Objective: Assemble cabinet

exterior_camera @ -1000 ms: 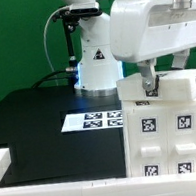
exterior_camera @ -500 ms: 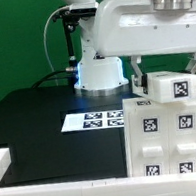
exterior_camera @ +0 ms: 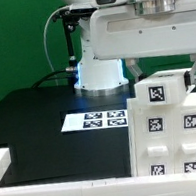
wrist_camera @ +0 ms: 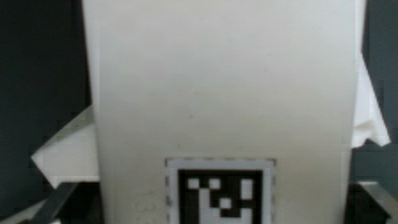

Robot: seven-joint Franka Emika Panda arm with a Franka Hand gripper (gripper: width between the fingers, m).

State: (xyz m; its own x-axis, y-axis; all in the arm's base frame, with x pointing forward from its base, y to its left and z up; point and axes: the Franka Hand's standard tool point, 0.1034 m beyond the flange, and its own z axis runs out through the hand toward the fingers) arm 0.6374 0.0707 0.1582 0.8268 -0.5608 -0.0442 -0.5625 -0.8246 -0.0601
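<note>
my gripper (exterior_camera: 163, 75) hangs over the top of the cabinet (exterior_camera: 172, 136), at the exterior view's right, near the front of the black table (exterior_camera: 38, 119). 1 finger (exterior_camera: 136, 75) shows on the exterior view's left of a small white block (exterior_camera: 163, 89) that sits on top of the cabinet; a dark bit of the other finger shows at the block's far side, by the picture's right edge. the fingers stand on either side of that block, close against it, but i cannot tell whether they press it or only flank it.

the block carries 1 black-and-white tag on its face. the cabinet front below shows 4 more tags, in 2 rows of 2, the lower pair partly hidden by the white front rail. the cabinet stands upright on the table, just behind the white rail (exterior_camera: 57, 179) that runs along the front.

in the wrist view a tall white panel (wrist_camera: 214, 90) fills the middle, with 1 tag (wrist_camera: 221, 190) at its lower end, blurred. dark table shows on both sides of it. white edges stick out to each side lower down; too blurred to name.

the marker board (exterior_camera: 94, 120) lies flat on the table, beside the cabinet on the exterior view's left, its near corner hidden behind the cabinet. the arm's base (exterior_camera: 100, 70) stands behind it.
</note>
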